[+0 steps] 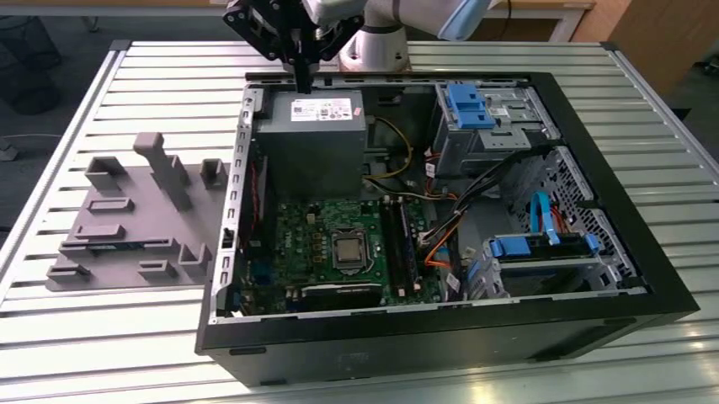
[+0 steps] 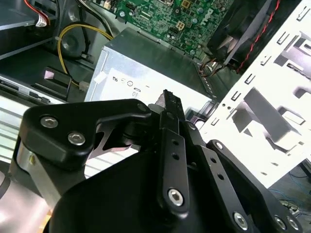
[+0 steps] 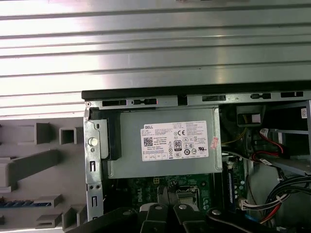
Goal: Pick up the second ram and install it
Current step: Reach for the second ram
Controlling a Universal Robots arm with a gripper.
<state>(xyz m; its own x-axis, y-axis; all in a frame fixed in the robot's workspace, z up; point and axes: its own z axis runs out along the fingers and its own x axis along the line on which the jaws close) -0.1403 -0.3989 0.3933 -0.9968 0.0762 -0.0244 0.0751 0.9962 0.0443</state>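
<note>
My gripper (image 1: 303, 82) hangs over the far edge of the open computer case (image 1: 629, 278), just above the grey power supply (image 1: 315, 139). Its two black fingers are pressed together with nothing between them, as the second wrist view shows (image 2: 168, 99). The second ram (image 1: 114, 245) is a thin blue-green stick lying in a slot of the grey fixture (image 1: 135, 198), on the exterior view's left, well apart from the gripper. In the first wrist view the ram (image 3: 17, 204) shows as a bluish strip in the fixture (image 3: 34, 162). The long black slots (image 1: 393, 244) lie on the green motherboard (image 1: 320, 231).
The case lies on a slatted metal table (image 1: 113, 337). Blue drive brackets (image 1: 540, 246) and a drive cage (image 1: 483, 118) fill the side of the case at the exterior view's right, with cable bundles (image 1: 450, 227) beside the slots. Upright fixture posts (image 1: 168, 168) stand near the case wall.
</note>
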